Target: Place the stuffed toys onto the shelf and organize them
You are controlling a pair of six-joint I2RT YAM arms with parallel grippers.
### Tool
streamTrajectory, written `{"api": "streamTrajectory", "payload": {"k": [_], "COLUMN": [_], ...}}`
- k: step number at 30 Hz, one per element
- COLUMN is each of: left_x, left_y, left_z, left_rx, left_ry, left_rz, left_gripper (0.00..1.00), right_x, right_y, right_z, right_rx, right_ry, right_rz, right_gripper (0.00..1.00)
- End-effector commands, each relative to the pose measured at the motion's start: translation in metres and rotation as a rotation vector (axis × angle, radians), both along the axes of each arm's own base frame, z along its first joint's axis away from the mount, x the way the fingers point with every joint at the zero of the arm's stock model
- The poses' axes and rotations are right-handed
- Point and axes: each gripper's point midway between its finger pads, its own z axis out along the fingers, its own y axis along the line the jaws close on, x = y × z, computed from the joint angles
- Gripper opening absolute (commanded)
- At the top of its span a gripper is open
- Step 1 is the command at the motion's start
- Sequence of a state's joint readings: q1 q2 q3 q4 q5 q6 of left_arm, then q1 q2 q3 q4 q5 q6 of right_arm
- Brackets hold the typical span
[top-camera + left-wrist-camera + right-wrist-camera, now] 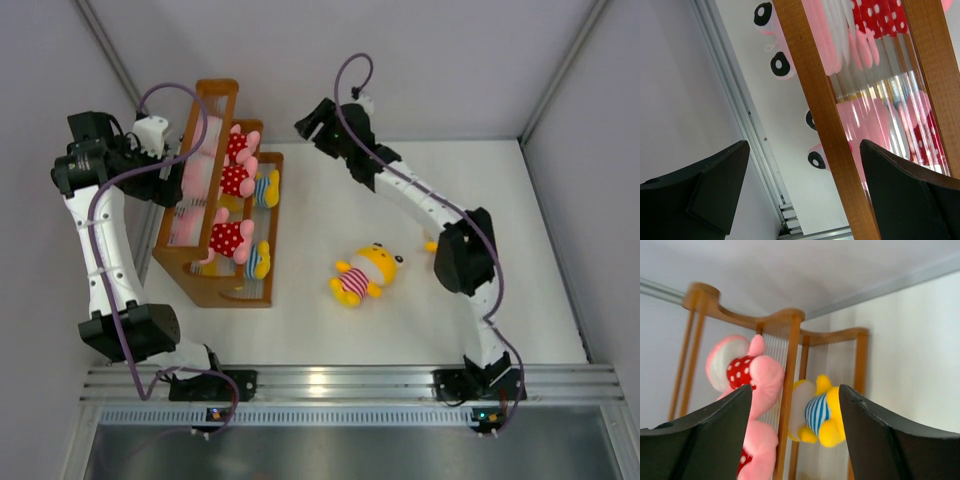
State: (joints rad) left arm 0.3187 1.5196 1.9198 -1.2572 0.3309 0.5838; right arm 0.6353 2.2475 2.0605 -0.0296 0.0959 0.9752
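The brown wooden shelf (216, 262) stands at the left of the table. On it sit three pink toys in red dotted outfits (237, 180) and two yellow toys in blue stripes (265, 188). One yellow toy in pink-and-white stripes (365, 272) lies on the table to the right of the shelf. My left gripper (172, 180) is open and empty behind the shelf's tall back; its view (805, 190) shows a shelf rail (825, 115) between the fingers. My right gripper (308, 126) is open and empty by the shelf's far end, facing a pink toy (755, 375) and a blue-striped toy (822, 412).
A small yellow thing (431, 245) shows beside my right arm's elbow, mostly hidden. Grey walls close in on the left, the back and the right. A metal rail (340, 382) runs along the near edge by the arm bases.
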Motion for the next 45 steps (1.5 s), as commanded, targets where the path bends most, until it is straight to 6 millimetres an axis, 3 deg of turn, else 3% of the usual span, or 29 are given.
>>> {"api": "streamTrajectory", "payload": {"k": [1,3,4,5,6,7,8,10,11,12,13,14,15,16,17,18,21,22,29,36,41,44,45], "left_x": [-0.012,-0.013,-0.014,-0.014,-0.015,-0.015,-0.015,-0.015,-0.015,-0.015,-0.015,-0.015,-0.016,-0.017,-0.018,-0.019,-0.022,-0.023,-0.026,-0.024,-0.016,-0.008,-0.004], "left_y": [-0.001,-0.002,-0.004,-0.005,-0.005,-0.007,-0.008,-0.009,-0.011,-0.011,-0.012,-0.014,-0.015,-0.016,-0.017,-0.018,-0.021,-0.022,-0.021,-0.018,-0.019,-0.022,-0.022], "left_z": [0.001,0.003,0.003,0.003,0.004,0.004,0.003,0.003,0.002,0.003,0.002,0.001,0.000,-0.001,-0.001,-0.002,-0.002,-0.003,-0.003,-0.004,-0.003,0.001,0.001], "left_rx": [0.028,0.026,0.019,0.019,0.017,0.013,0.006,0.002,-0.005,-0.007,-0.010,-0.022,-0.025,-0.032,-0.033,-0.039,-0.043,-0.047,-0.041,-0.041,-0.061,-0.087,-0.088], "left_ry": [0.010,0.003,0.003,0.000,-0.002,-0.002,-0.001,-0.005,-0.002,-0.006,-0.002,-0.001,0.000,0.002,0.000,0.003,0.000,0.001,0.005,0.011,0.010,0.003,0.003], "left_rz": [-0.014,-0.016,-0.023,-0.024,-0.026,-0.030,-0.035,-0.041,-0.044,-0.047,-0.048,-0.052,-0.056,-0.057,-0.059,-0.062,-0.066,-0.070,-0.061,-0.045,-0.044,-0.050,-0.054], "left_gripper": [0.98,0.98,0.98,0.98,0.98,0.98,0.98,0.98,0.98,0.98,0.98,0.98,0.98,0.98,0.98,0.98,0.98,0.98,0.98,0.98,0.98,0.98,0.98], "right_x": [-0.036,-0.064,-0.075,-0.092,-0.108,-0.123,-0.140,-0.174,-0.190,-0.200,-0.217,-0.228,-0.237,-0.252,-0.262,-0.274,-0.293,-0.301,-0.297,-0.257,-0.243,-0.244,-0.245], "right_y": [-0.085,-0.131,-0.157,-0.182,-0.202,-0.226,-0.247,-0.282,-0.298,-0.305,-0.318,-0.327,-0.334,-0.343,-0.348,-0.355,-0.363,-0.368,-0.381,-0.400,-0.400,-0.403,-0.404], "right_z": [0.083,0.076,0.042,0.055,0.039,0.006,0.018,-0.016,-0.010,-0.016,-0.035,-0.031,-0.034,-0.052,-0.048,-0.065,-0.078,-0.094,-0.134,-0.136,-0.156,-0.184,-0.188], "right_rx": [-0.257,-0.384,-0.471,-0.464,-0.512,-0.583,-0.559,-0.645,-0.604,-0.597,-0.604,-0.569,-0.559,-0.578,-0.517,-0.531,-0.451,-0.465,-0.390,-0.323,-0.346,-0.359,-0.359], "right_ry": [-0.109,-0.027,0.054,0.066,0.127,0.199,0.200,0.310,0.325,0.350,0.415,0.414,0.428,0.476,0.472,0.507,0.536,0.564,0.605,0.533,0.566,0.618,0.626], "right_rz": [-0.116,-0.170,-0.220,-0.268,-0.293,-0.335,-0.385,-0.442,-0.488,-0.497,-0.523,-0.547,-0.570,-0.586,-0.624,-0.644,-0.696,-0.709,-0.802,-0.895,-0.874,-0.868,-0.871], "right_gripper": [0.71,0.72,0.72,0.73,0.73,0.77,0.79,0.90,0.92,0.92,0.94,0.94,0.94,0.94,0.94,0.94,0.92,0.91,0.88,0.84,0.82,0.68,0.58]}}
